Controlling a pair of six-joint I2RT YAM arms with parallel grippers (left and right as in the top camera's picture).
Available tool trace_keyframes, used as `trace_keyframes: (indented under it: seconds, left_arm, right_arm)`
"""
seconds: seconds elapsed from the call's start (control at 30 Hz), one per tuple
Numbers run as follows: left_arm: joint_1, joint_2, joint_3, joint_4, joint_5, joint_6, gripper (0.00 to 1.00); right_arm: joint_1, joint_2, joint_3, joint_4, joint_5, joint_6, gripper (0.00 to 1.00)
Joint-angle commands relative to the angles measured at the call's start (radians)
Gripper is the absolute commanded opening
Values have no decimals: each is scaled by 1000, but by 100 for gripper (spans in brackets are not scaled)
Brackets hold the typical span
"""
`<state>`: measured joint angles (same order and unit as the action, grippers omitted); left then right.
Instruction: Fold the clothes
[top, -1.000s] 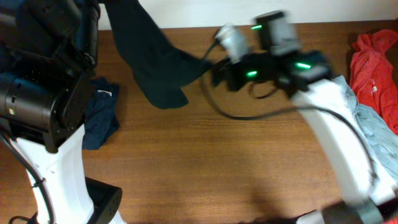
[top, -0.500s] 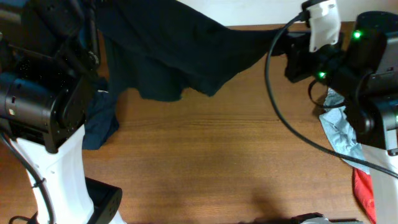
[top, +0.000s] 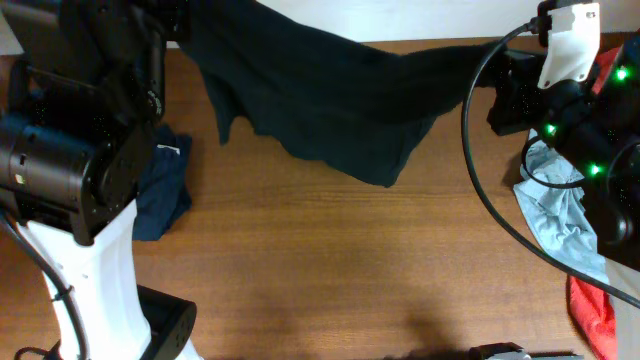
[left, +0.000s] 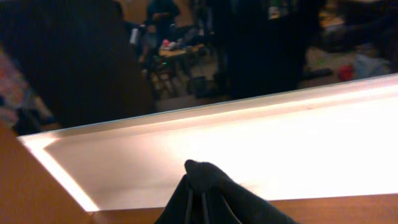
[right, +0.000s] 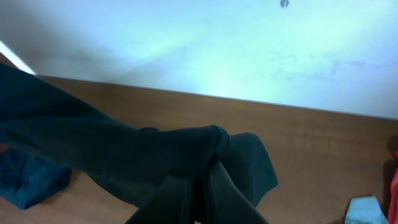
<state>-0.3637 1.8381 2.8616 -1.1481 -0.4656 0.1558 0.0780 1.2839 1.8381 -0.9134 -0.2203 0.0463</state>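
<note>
Presently the table (top: 330, 270) bears almost none of the main load; the black-navy shirt (top: 330, 90) hangs in the air above its far edge, stretched as a sagging band between the two arms, its lowest flap near the wood towards the middle. Chief risk, in my judgement: the cloth is bunched and twisted rather than spread, so lowering it as it hangs would lay down a rumpled heap with edges doubled under, and no clean fold could follow; second, the span runs close to the far edge, and a slack release there could let part of it slide off the back. The pale grey-blue garment (top: 555, 205) and the red-orange garment (top: 592, 315) lie at the right beneath the right arm; the dark navy garment (top: 165, 190), with its white label (top: 168, 151), lies at the left beside the left arm; a low sweep could drag any of them. The black cable (top: 467, 150) loops beside the shirt's right end and could snag it. The left gripper (left: 200, 190) is pinched tight on a small nub of the shirt; the right gripper (right: 200, 180) is likewise clamped on a thin gathered corner; such shallow bites could slip if the arms pull further apart.
</note>
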Motion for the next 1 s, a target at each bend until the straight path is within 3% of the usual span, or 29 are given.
trace_keyframes:
  seconds: [0.0, 0.37, 0.57, 0.67, 0.83, 0.97]
  left_arm:
    - [-2, -15, -34, 3, 90, -47, 5]
    - [91, -13, -311, -59, 352, -145, 6]
    - [134, -10, -396, -76, 425, -145, 12]
    - [167, 3, -431, 18, 462, -130, 12]
    - [212, 50, -445, 323, 644, -68, 18]
    - [237, 60, -444, 425, 688, -76, 18]
  right_arm:
    - [-7, -7, 7, -11, 23, 15, 4]
    - [-6, 51, 7, -113, 26, 15, 4]
    - [-6, 125, 7, -103, 22, 15, 4]
    - [-6, 185, 7, -38, 23, 14, 4]
    - [-8, 283, 7, 204, 23, 6, 4]
    - [-8, 304, 7, 313, 21, 8, 4]
